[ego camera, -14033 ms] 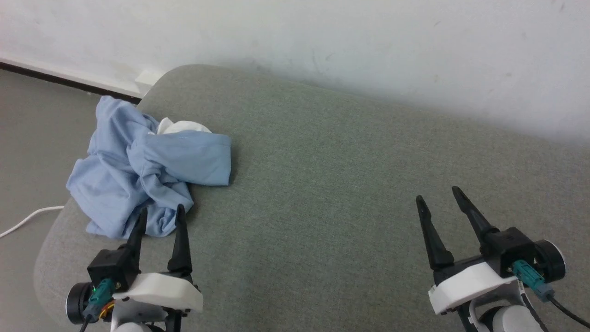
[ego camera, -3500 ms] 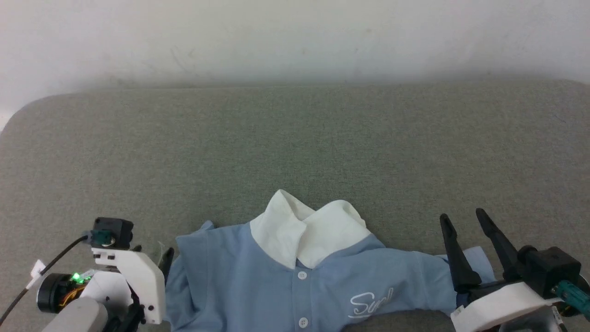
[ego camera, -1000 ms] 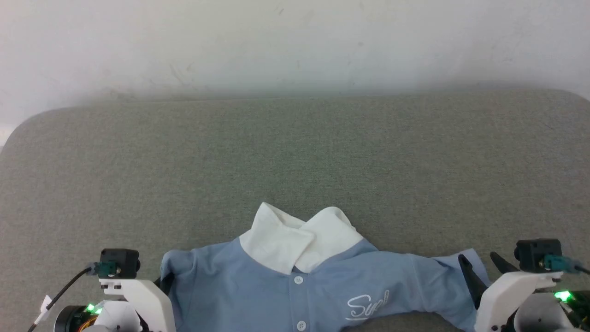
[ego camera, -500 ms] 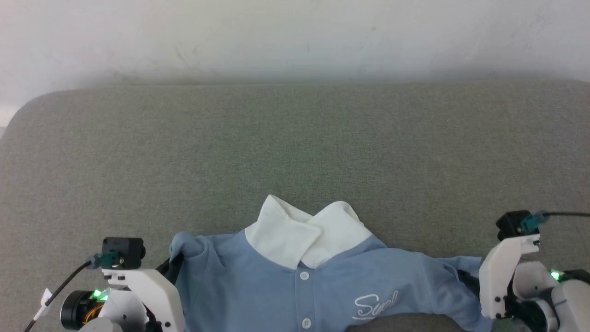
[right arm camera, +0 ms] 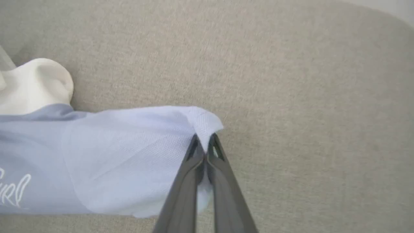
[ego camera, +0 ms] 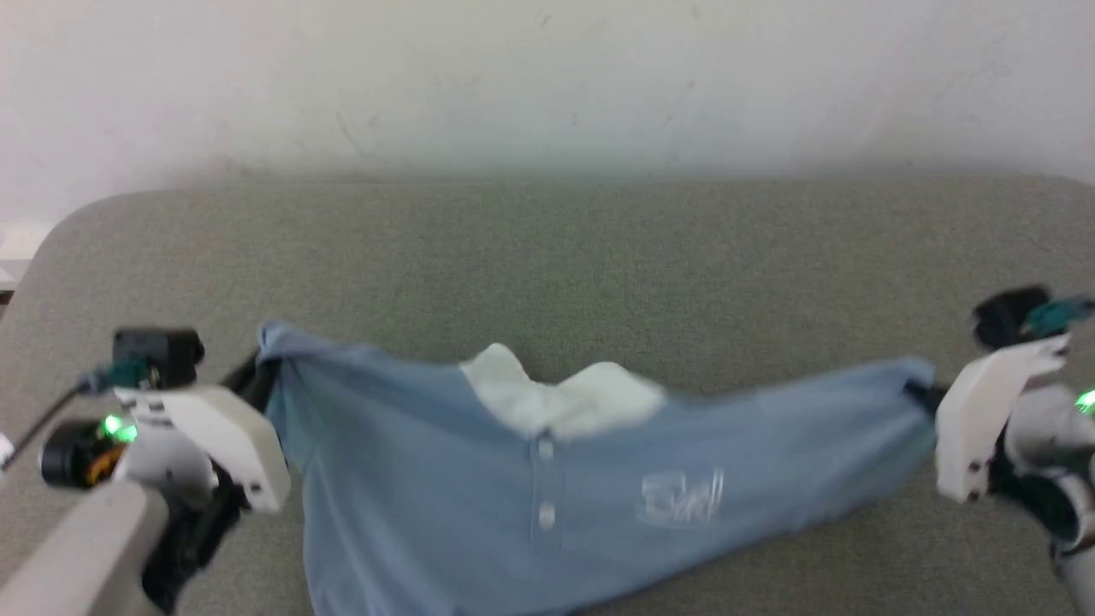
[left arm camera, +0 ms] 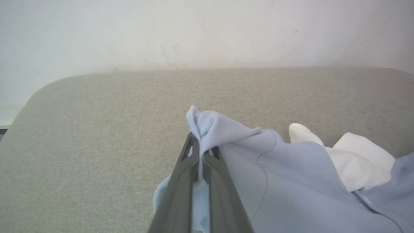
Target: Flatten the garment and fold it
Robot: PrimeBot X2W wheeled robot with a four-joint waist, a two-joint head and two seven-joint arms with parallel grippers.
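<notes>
- Plainly, the garment [ego camera: 479, 479] is spread front side up across the near part of a grey-green cushion [ego camera: 547, 274], its top edge pulled out sideways between the two grippers.
- The left gripper [ego camera: 257, 370] is at the shirt's left end. In the left wrist view its fingers [left arm camera: 186, 168] are pressed together on a bunched fold of blue cloth, which pokes up past the tips.
- The right gripper [ego camera: 920, 392] is at the right end. In the right wrist view its jaws are likewise pinched tight on the sleeve's corner, with a little cloth showing past the tips.
- The white collar [ego camera: 565, 398] sits midway along the stretched edge, a bit crumpled; two white buttons [ego camera: 545, 447] run down below it.
- The white logo [ego camera: 682, 496] lies on the chest, right of the buttons — blurred in the head view.
- The shirt's lower part runs off the bottom of the head view.
- Whether the stretched edge touches the cushion or is held just above it — I cannot tell.
- A pale wall [ego camera: 547, 77] rises behind the cushion.
</notes>
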